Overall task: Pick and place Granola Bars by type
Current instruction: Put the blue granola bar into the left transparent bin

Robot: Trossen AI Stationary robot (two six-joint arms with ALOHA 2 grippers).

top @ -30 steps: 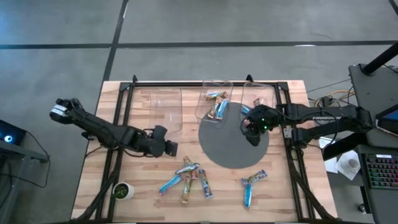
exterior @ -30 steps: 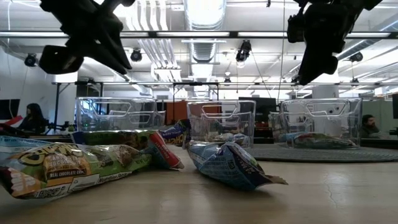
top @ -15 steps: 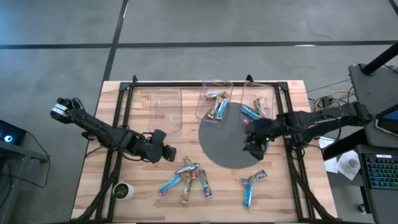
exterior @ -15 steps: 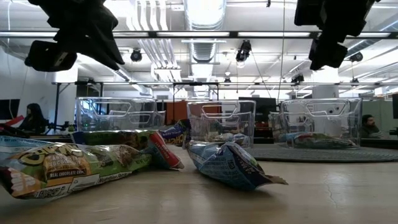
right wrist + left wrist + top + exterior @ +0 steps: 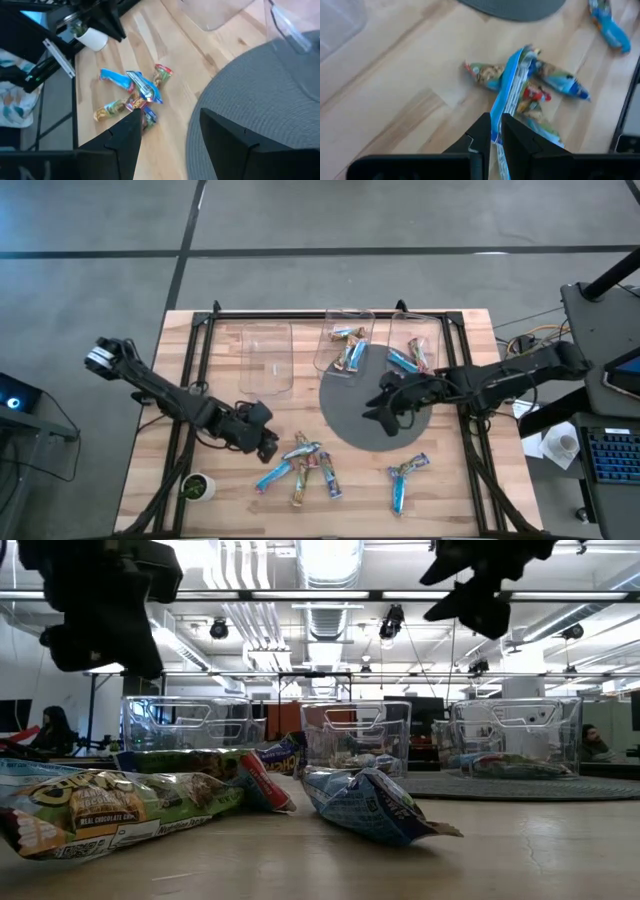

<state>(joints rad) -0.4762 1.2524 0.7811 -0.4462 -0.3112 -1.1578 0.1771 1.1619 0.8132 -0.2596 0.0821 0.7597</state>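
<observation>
- On the counter, seen from above, my left tool hangs just beside the cluster of Granola Bars near the front edge; my right tool hangs over the round grey mat.
- My left tool is clenched with nothing in it: its wrist view shows the two dark fingers pressed together above a blue bar that lies across the multicoloured ones.
- My right tool is released, its fingers standing apart with nothing between them; its wrist view makes this plain.
- The right wrist view also takes in the same cluster from the other side, plus the small green-and-white cup by the counter's edge.
- The high view shows a second pair of bars lying toward the front right, well apart from the cluster.
- It also shows three clear bins along the back: the left one holds none, the middle bin and the right bin each hold bars.
- The low view puts a tan-green bar and a blue bar right up close, the bins behind them, and people seated far off in the room; both arms show only as dark shapes at the top.
</observation>
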